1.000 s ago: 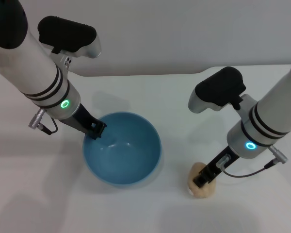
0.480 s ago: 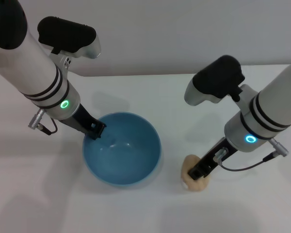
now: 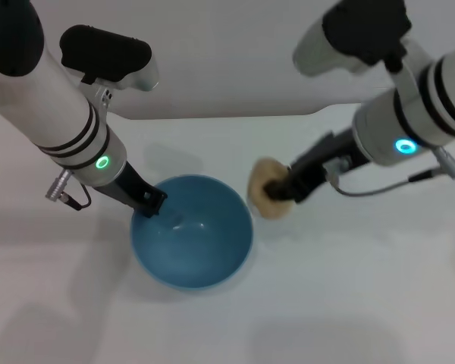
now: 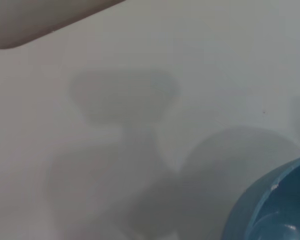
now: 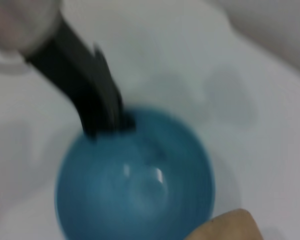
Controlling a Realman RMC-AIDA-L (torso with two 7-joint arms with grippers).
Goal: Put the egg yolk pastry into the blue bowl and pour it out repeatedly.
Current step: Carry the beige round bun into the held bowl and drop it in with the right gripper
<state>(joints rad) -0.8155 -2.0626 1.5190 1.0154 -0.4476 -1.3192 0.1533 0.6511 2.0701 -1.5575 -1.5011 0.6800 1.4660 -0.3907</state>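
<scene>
The blue bowl [image 3: 191, 231] stands upright on the white table, empty inside. My left gripper [image 3: 150, 202] is shut on its left rim. The egg yolk pastry [image 3: 267, 196], a pale tan lump, hangs in the air just right of the bowl's rim, and my right gripper [image 3: 282, 189] is shut on it. In the right wrist view the bowl [image 5: 135, 181] lies below, with the left gripper [image 5: 104, 117] on its rim and the pastry [image 5: 226, 227] at the frame's edge. The left wrist view shows only a piece of the bowl's rim [image 4: 270, 200].
The white table [image 3: 341, 303] spreads around the bowl, with a pale wall behind it. Both arm bodies reach over the table's back half.
My right gripper has lifted the pastry off the table at the lower right and carried it up and left, to beside the bowl's right rim. The left arm and bowl have not moved.
</scene>
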